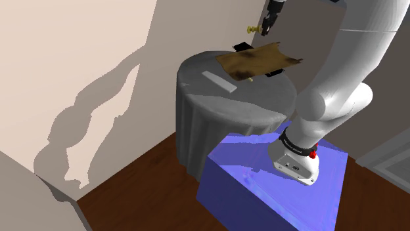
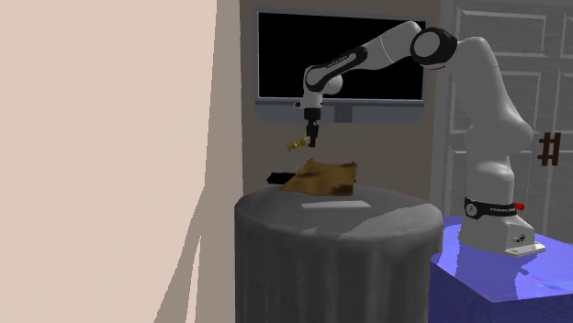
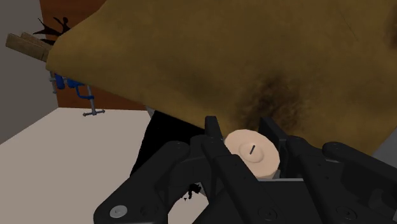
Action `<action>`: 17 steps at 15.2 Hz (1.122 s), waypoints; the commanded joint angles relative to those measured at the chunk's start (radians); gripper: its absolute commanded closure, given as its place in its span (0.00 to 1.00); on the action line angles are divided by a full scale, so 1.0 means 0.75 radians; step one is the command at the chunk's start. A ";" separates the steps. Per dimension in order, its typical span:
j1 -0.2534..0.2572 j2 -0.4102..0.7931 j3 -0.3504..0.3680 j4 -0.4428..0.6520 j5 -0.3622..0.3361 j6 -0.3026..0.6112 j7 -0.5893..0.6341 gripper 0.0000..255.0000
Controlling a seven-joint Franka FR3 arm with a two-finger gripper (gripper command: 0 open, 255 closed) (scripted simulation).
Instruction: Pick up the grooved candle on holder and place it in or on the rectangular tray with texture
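One candle [image 3: 254, 151], one tray [image 2: 319, 176], one table [image 2: 335, 234].

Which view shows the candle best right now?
The wrist view: the cream round candle, wick visible, sits clasped in the black gripper. The shoulder and second exterior views show it as a tiny golden shape beside the gripper.
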 commanded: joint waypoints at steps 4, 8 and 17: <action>0.000 0.020 0.004 -0.064 0.010 0.083 -0.006 1.00; -0.001 0.040 0.008 -0.109 0.020 0.147 -0.013 1.00; -0.001 0.045 0.009 -0.117 0.022 0.159 -0.014 0.00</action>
